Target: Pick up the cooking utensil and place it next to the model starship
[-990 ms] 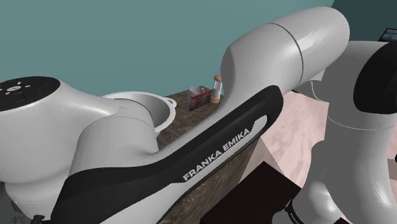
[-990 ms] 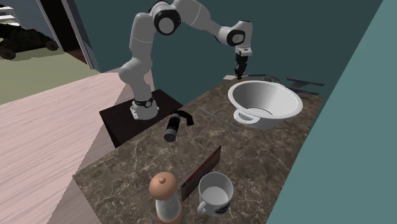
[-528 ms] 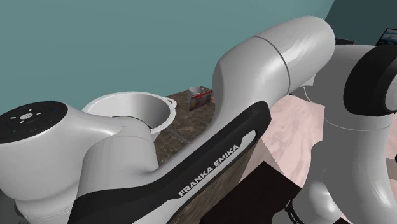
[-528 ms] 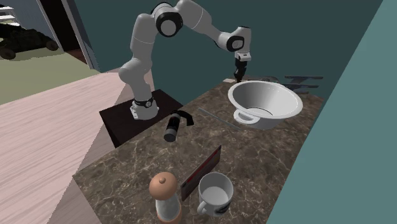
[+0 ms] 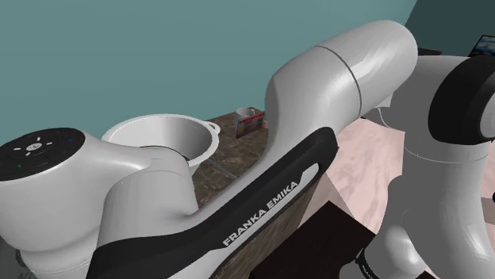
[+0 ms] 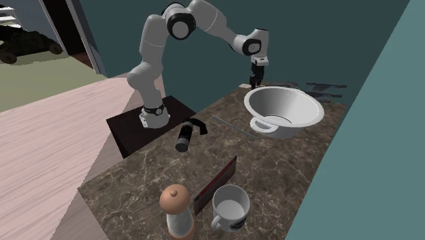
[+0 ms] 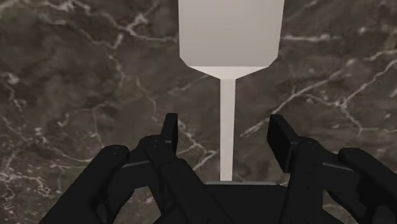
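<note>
Since a second ago the arm (image 6: 208, 20) has dipped, bringing the gripper (image 6: 257, 82) down close to the dark marbled counter (image 6: 146, 181), and over the last half second it has barely shifted. Reading the second exterior view from its left, the gripper hangs at the far end of the counter, just left of the big white bowl (image 6: 282, 112). Seen from the wrist, the spatula (image 7: 229, 44), the cooking utensil in question, lies flat on the counter. Its pale blade points away from the hand and its thin handle runs back between the two black fingers (image 7: 169, 130), which stand apart on either side without touching it. So the jaws are open and nothing is held. Further right, beyond the bowl and near the teal wall (image 6: 371, 136), sits the dark model starship (image 6: 327, 88). By this reckoning the approach looks finished and the grasp is the step in hand. Closing on the handle, lifting, carrying it past the bowl and setting it down beside the starship all remain to be done.
</note>
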Robot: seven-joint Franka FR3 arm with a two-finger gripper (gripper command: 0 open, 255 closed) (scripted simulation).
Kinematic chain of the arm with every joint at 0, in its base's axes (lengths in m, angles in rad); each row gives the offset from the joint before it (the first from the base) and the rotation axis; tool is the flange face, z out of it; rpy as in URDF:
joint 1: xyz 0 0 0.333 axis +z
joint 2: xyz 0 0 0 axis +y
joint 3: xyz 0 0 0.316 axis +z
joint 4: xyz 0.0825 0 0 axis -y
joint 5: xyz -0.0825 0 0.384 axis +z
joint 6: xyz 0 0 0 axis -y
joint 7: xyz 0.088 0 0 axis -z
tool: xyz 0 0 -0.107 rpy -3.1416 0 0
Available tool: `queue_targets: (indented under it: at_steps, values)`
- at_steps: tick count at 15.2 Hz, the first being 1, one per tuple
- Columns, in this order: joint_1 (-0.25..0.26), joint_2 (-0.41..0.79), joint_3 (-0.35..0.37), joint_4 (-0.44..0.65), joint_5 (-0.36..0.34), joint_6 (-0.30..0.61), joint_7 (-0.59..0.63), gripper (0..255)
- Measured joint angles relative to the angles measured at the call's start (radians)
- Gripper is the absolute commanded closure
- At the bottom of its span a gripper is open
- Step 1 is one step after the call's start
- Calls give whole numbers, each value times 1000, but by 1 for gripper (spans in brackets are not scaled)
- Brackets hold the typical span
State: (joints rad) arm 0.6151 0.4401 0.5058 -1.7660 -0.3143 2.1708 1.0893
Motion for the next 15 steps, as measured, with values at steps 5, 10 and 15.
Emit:
queue_targets:
  at_steps: [5,10,15]
  values:
    - [-2,-5,2,6,5,-13,-5,0]
    - [-9,-53,20,44,38,-91,-24,0]
    - [-10,-57,21,46,40,-97,-26,0]
